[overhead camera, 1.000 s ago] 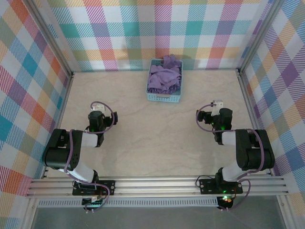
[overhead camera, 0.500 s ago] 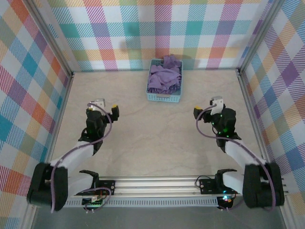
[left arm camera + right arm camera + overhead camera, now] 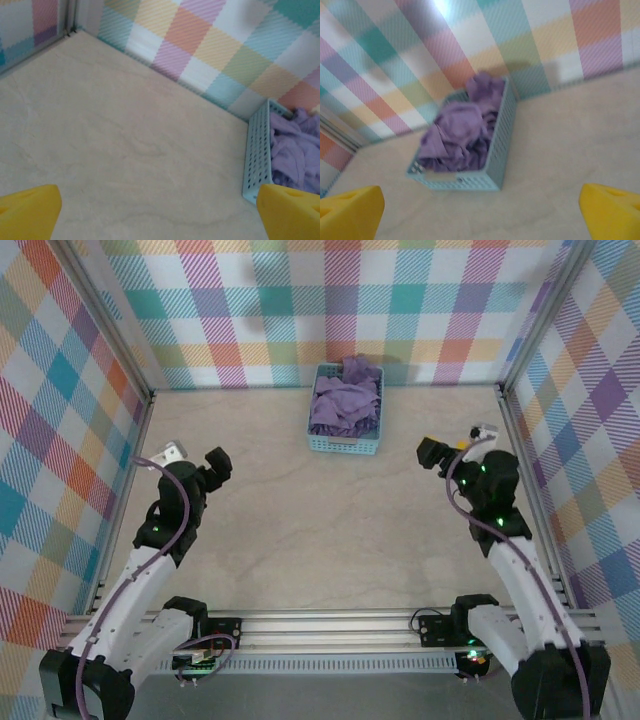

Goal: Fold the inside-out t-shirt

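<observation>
The lavender t-shirt (image 3: 345,400) lies crumpled in the light blue slotted basket (image 3: 343,447) at the back middle of the table, bulging over its far rim. My left gripper (image 3: 195,458) hovers open over the left side of the table, well short and left of the basket. My right gripper (image 3: 457,443) is open to the basket's right. In the left wrist view the basket (image 3: 257,150) and t-shirt (image 3: 295,145) sit at the right edge, beyond the open gripper (image 3: 160,215). In the right wrist view the t-shirt (image 3: 462,130) fills the basket (image 3: 495,165) ahead of the open gripper (image 3: 480,215).
Plaid walls (image 3: 330,310) close in the table on the back, left and right. Bare beige tabletop (image 3: 320,530) stretches between the two arms and in front of the basket. A metal rail (image 3: 330,625) runs along the near edge.
Both arms have unfolded and reached forward. The left gripper moved left and toward the back, the right gripper right and toward the back. Both stayed open; the t-shirt has not moved.
</observation>
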`<action>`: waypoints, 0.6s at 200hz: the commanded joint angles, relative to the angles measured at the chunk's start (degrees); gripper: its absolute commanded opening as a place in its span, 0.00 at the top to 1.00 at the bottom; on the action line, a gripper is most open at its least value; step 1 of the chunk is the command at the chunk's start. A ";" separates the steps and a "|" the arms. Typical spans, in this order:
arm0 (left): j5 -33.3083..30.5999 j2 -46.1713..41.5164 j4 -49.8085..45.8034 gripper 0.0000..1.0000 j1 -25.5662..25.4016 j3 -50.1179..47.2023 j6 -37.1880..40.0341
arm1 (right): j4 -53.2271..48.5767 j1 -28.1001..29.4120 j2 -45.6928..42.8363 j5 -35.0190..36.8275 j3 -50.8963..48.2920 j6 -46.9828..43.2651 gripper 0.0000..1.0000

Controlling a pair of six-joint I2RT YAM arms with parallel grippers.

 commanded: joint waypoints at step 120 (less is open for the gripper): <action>15.51 13.29 1.87 0.00 -6.37 0.96 4.02 | -23.35 17.50 65.21 10.47 62.06 -3.85 0.00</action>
